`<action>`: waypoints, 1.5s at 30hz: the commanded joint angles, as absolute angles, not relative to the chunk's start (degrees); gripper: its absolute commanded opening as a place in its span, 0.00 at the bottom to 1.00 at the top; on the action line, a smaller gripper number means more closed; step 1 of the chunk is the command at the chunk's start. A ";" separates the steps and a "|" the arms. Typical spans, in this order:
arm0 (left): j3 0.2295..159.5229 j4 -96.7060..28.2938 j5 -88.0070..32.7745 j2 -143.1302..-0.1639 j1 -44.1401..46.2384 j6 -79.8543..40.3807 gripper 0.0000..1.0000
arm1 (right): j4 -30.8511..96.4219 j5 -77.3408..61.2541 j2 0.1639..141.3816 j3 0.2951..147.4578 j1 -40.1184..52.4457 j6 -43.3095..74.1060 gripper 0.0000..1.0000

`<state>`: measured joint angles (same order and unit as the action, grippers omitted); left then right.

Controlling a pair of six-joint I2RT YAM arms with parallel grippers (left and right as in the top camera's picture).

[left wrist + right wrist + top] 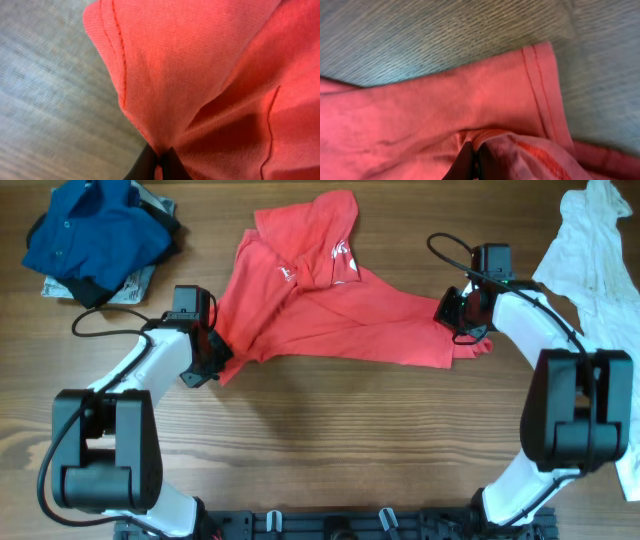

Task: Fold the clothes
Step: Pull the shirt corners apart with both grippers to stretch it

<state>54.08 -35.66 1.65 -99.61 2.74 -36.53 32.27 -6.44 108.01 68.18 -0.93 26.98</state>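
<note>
Wood-grain surface, brown, grain running left-right, spans whole view. Grey-white printed item, flat, far-left corner; kind unclear.

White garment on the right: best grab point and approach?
Probably the bunched upper end of the white garment, where folds stand up enough to pinch. Come from the table-centre side, over the table; its far edge runs out of frame. The right gripper is nearest but shut on the red T-shirt.
</note>
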 commanded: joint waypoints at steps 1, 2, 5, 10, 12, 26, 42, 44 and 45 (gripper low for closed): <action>54.94 -38.72 1.61 -92.88 2.74 -36.42 0.04 | 34.26 -7.51 98.70 68.25 -0.73 28.32 0.04; 54.94 -39.97 1.61 -90.50 2.74 -36.42 0.04 | 35.29 -7.51 95.61 68.25 -0.73 28.71 0.04; 54.94 -43.27 1.61 -83.59 2.74 -36.27 0.04 | 38.89 -7.53 86.89 68.25 -0.73 29.06 0.04; 54.92 -49.76 1.63 -77.60 2.74 -36.27 0.04 | 48.93 -7.49 76.97 68.23 -0.73 29.12 0.04; 54.76 -51.57 1.61 -78.11 2.74 -36.29 0.04 | 52.29 -7.46 77.19 67.70 -0.73 29.12 0.06; 54.37 -52.31 1.61 -79.53 2.79 -36.29 0.04 | 55.09 -6.46 80.31 50.37 -0.73 35.11 0.37; 54.33 -52.36 1.61 -79.53 2.79 -36.29 0.04 | 36.75 -5.58 80.34 34.61 -0.73 38.52 0.66; 54.33 -52.36 1.61 -79.53 2.79 -36.29 0.04 | 34.30 -6.50 80.34 32.62 -0.73 38.59 0.62; 54.33 -52.36 1.61 -79.53 2.79 -36.29 0.04 | 33.93 -6.52 80.34 32.36 -0.73 38.59 0.60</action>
